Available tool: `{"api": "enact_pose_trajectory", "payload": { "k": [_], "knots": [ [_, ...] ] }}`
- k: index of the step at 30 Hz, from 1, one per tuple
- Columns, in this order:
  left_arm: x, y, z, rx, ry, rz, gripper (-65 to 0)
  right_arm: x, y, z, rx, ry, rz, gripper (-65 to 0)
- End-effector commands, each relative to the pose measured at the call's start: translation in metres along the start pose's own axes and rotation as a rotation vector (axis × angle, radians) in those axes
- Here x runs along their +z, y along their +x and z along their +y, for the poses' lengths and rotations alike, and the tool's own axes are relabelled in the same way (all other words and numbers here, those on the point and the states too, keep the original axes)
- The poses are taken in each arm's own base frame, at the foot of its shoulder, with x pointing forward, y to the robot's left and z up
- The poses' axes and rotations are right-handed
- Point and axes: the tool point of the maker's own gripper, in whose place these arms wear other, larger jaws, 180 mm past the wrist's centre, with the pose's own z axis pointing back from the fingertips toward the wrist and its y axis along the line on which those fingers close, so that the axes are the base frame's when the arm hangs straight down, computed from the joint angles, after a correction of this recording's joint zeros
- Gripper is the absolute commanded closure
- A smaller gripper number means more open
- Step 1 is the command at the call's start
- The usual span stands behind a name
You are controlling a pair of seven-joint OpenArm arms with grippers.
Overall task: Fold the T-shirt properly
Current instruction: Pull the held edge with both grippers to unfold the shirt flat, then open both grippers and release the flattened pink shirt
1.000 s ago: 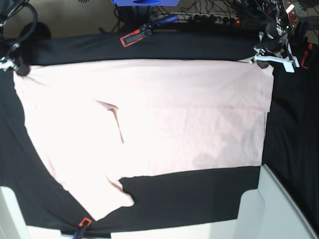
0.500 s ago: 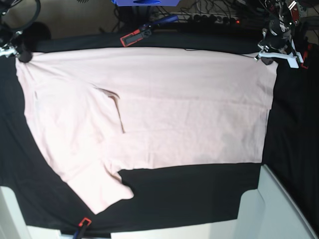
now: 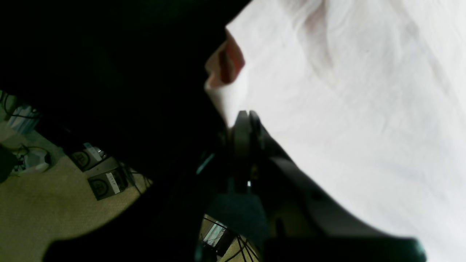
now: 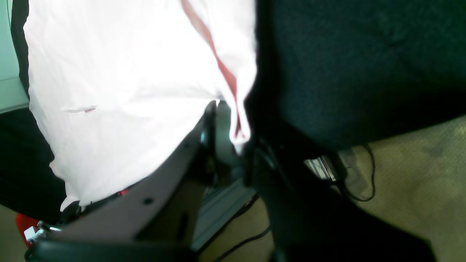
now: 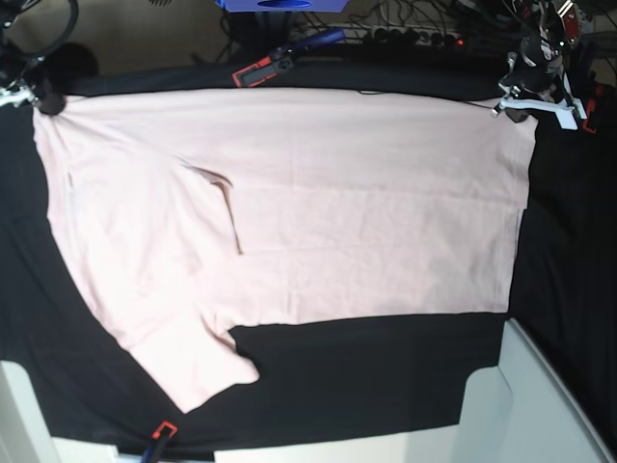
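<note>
The pale pink T-shirt (image 5: 337,212) lies spread flat, plain side up, on the black cloth (image 5: 366,376), with one sleeve pointing toward the near left. At the shirt's far right corner my left gripper (image 5: 511,108) is shut on the hem. The left wrist view shows its fingertips (image 3: 243,122) pinched together on the T-shirt (image 3: 346,109) edge. My right gripper (image 5: 40,99) is at the far left corner. In the right wrist view its jaws (image 4: 231,134) are closed, with the T-shirt (image 4: 127,72) corner held firmly between them.
A red-and-black clamp (image 5: 255,72) holds the black cloth at the back edge and another clamp (image 5: 162,431) at the front left. White panels (image 5: 540,405) rise at the near right and near left. A power strip and cables (image 5: 415,37) lie behind the table.
Both grippers drew the shirt's far edge further back across the cloth, which flattened the body. Over the last half second the shirt has hardly moved.
</note>
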Motion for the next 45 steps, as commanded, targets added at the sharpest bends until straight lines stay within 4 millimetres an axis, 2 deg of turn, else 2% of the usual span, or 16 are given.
{"api": "enact_pose_trajectory", "payload": {
  "k": [1, 5, 6, 7, 8, 10, 14, 18, 22, 26, 30, 31, 34, 41, 45],
  "knots": [
    [0.004, 0.013, 0.007, -0.017, 0.016, -0.038, -2.9, 0.004, 0.011, 0.002, 0.009, 0.010, -0.039, -15.2],
    [0.007, 0.007, 0.013, -0.020, 0.027, -0.024, -20.8, -0.002, 0.005, 0.008, -0.007, 0.028, -0.038, -44.5],
    [0.008, 0.005, 0.015, -0.018, 0.032, -0.019, -23.7, -0.004, 0.003, 0.009, -0.013, 0.032, -0.037, -50.9],
    [0.009, 0.006, 0.019, -0.014, 0.041, -0.023, -24.9, -0.003, 0.004, 0.009, -0.012, 0.031, -0.045, -55.1],
    [0.012, 0.010, 0.027, -0.002, 0.059, -0.034, -25.0, -0.003, 0.005, 0.009, -0.015, 0.031, -0.050, -56.7],
    [0.018, 0.015, 0.044, 0.035, 0.101, -0.058, -25.0, 0.003, 0.007, 0.003, -0.041, 0.022, -0.079, -55.9],
    [0.032, 0.025, 0.082, 0.114, 0.192, -0.112, -25.0, 0.014, 0.009, -0.009, -0.104, 0.002, -0.141, -49.3],
    [0.038, 0.030, 0.097, 0.139, 0.226, -0.132, -25.0, 0.025, 0.010, -0.023, -0.195, -0.028, -0.196, -47.9],
    [0.044, 0.040, 0.105, 0.147, 0.243, -0.163, -25.0, 0.028, 0.018, -0.024, -0.186, -0.035, -0.209, -47.9],
    [0.053, 0.075, 0.086, 0.092, 0.203, -0.249, -25.0, 0.041, 0.059, -0.022, -0.120, -0.040, -0.261, -48.0],
    [0.075, 0.113, 0.065, 0.004, 0.169, -0.347, -25.0, 0.057, 0.099, -0.017, -0.047, -0.053, -0.312, -47.6],
    [0.080, 0.122, 0.056, -0.017, 0.154, -0.372, -25.0, 0.056, 0.109, -0.011, -0.021, -0.046, -0.314, -47.6],
    [0.087, 0.140, 0.040, -0.045, 0.123, -0.421, -25.0, 0.042, 0.133, 0.017, 0.128, -0.028, -0.241, -47.6],
    [0.055, 0.160, -0.023, -0.168, -0.027, -0.333, -24.9, -0.008, 0.174, 0.112, 0.451, 0.077, -0.179, -47.7],
    [0.049, 0.177, -0.044, -0.204, -0.072, -0.358, -24.9, -0.037, 0.183, 0.158, 0.592, 0.140, -0.178, -47.6]
  ]
}}
